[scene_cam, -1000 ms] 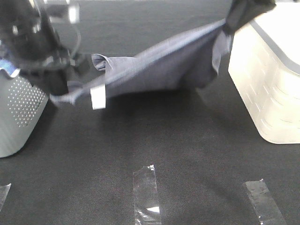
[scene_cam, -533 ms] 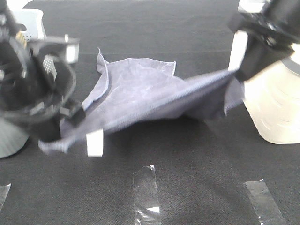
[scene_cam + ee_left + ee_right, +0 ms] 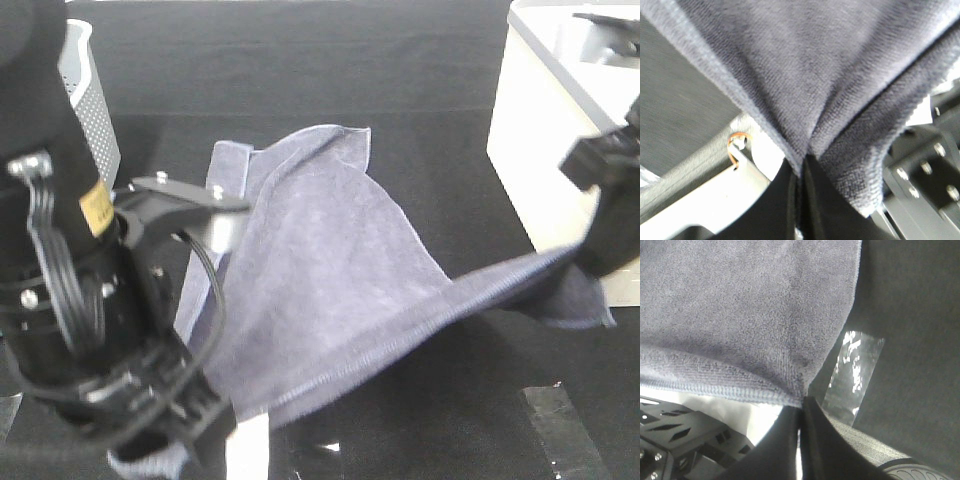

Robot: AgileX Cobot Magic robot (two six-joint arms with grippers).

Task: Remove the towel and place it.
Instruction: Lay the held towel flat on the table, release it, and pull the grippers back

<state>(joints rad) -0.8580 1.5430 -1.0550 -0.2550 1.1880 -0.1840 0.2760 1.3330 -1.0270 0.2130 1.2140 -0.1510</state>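
Pincers both clenched on cloth. Left gripper (image 3: 801, 167) bites a bunched corner of the towel (image 3: 330, 270); right gripper (image 3: 801, 409) bites the opposite corner, right at the hem.

Towel hangs in the air between the two arms. Its front hem is pulled into a near-taut line from low on the left up to the right gripper. The rest of the sheet drapes back and down toward the black table cover (image 3: 400, 80). Can't tell whether the far edge touches the cover.

Handling, my read:
- Soft terry, fully limp and not fragile, and I judge it light for these arms.
- The nap should give decent friction, so slip is unlikely with the jaws tight.
- Each hold is only a small bite at a corner, so a jerk could pull it free.
- The stitched hem looks like the thickest, least stretchy part, so it's the best place to hold. Holding two corners of one edge spreads the sheet.
- The sagging middle will drag or fold under if I lower unevenly.

Around it:
- White basket (image 3: 540, 150) sits just beside the right gripper.
- Grey perforated basket (image 3: 92, 110) is behind the left arm.
- Clear tape strip (image 3: 565, 430) is on the cover near the front hem.

I'd watch the loose edge near both basket rims.
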